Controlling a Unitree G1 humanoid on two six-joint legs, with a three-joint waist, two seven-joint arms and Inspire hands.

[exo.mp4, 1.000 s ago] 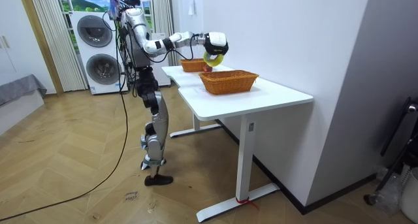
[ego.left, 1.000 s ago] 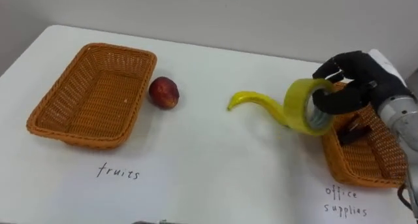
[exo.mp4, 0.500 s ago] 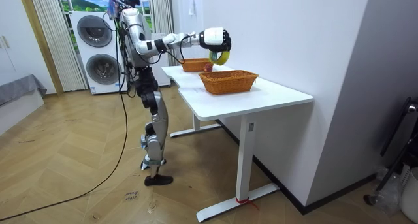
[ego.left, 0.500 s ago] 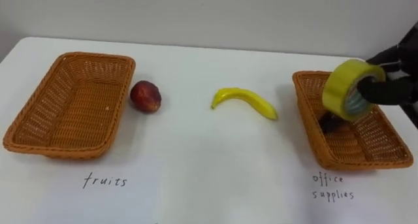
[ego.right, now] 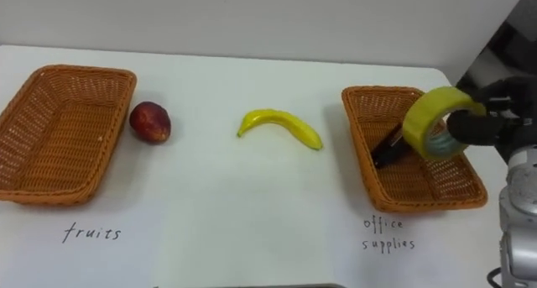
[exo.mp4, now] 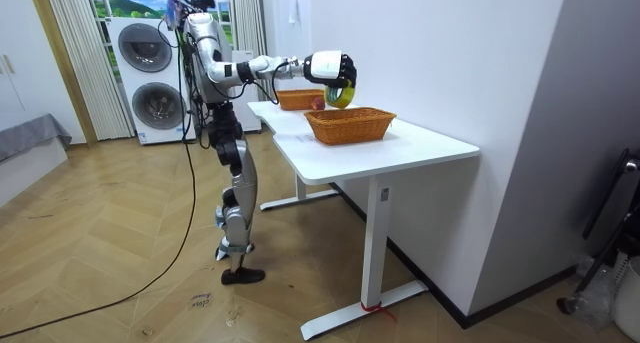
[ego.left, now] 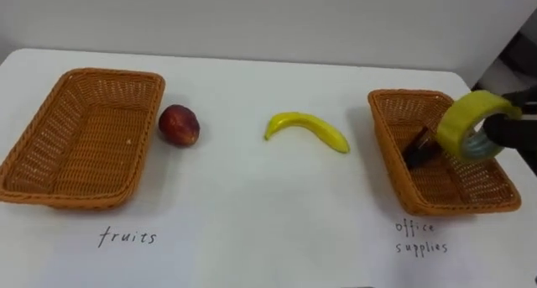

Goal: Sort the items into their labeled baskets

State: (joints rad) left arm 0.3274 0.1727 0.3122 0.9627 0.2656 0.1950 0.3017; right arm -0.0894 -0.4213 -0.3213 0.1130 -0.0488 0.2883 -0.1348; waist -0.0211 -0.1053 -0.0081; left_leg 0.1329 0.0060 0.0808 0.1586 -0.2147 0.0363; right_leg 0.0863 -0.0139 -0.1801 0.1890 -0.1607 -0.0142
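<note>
My right hand (ego.right: 485,120) is shut on a yellow tape roll (ego.right: 434,124) and holds it over the wicker basket (ego.right: 419,196) labelled office supplies, at the table's right. A dark object (ego.right: 388,149) lies inside that basket. On the left stands the empty wicker basket (ego.left: 50,191) labelled fruits. A red apple (ego.left: 179,125) rests just right of it. A yellow banana (ego.left: 306,130) lies in the middle of the white table (ego.left: 260,221). In the room view the robot stands at the table's long side, right hand (exo.mp4: 335,70) with the tape roll (exo.mp4: 340,95) above the near basket (exo.mp4: 350,125).
The table's far edge meets a plain wall. Handwritten labels (ego.left: 127,236) sit on the table in front of each basket. In the room view, washing machines (exo.mp4: 150,73) stand behind the robot and wooden floor surrounds the table.
My right hand has carried the tape roll rightward from beside the banana to over the office supplies basket. The eye view has shifted right as well.
</note>
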